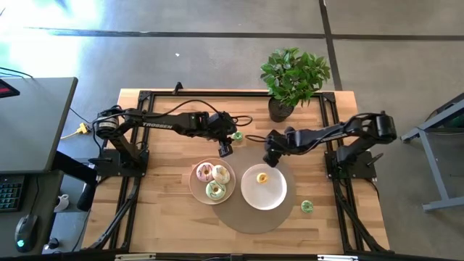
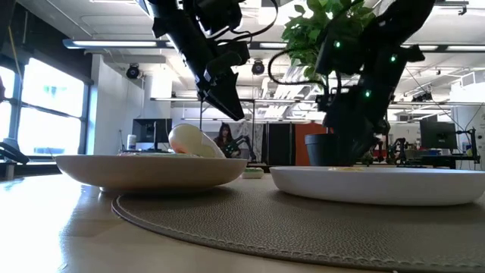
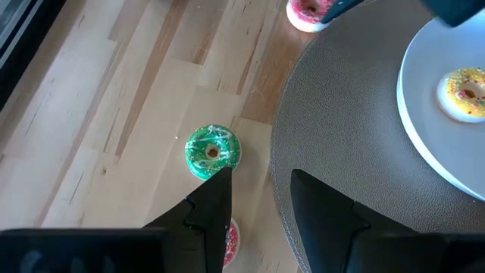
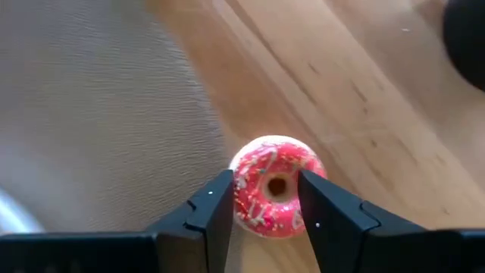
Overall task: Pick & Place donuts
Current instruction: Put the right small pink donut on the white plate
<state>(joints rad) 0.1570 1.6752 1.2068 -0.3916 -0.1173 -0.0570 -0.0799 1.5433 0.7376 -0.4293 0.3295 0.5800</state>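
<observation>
Three larger donuts, pink [image 1: 204, 172], cream [image 1: 221, 174] and green [image 1: 215, 190], lie on a tan plate [image 1: 196, 190]. A tiny yellow donut [image 1: 262, 177] lies on the white plate [image 1: 272, 199]. My right gripper [image 1: 270, 157] [image 4: 264, 186] is at the mat's far edge, part open above a tiny red-pink donut [image 4: 271, 161]. My left gripper [image 1: 225, 148] [image 3: 261, 186] hovers open beyond the tan plate. A tiny green donut [image 3: 212, 150] lies on the wood just past it, and another red-pink one [image 3: 231, 241] shows under one finger. A second tiny green donut [image 1: 307, 206] lies right of the mat. My right gripper is about to pinch the tiny red-pink donut between its two fingers, one on each side of the ring's outer rim [image 4: 241, 182], coming from above and pointing down. The donut sits flat with its hole facing up. Whether it is clear of the table, I cannot tell.
A round grey-brown mat [image 1: 250, 217] lies under both plates. A potted plant [image 1: 292, 80] stands at the table's far right. Black frame rails run along the table's left, right and far sides. Bare wood shows at the near left and near right.
</observation>
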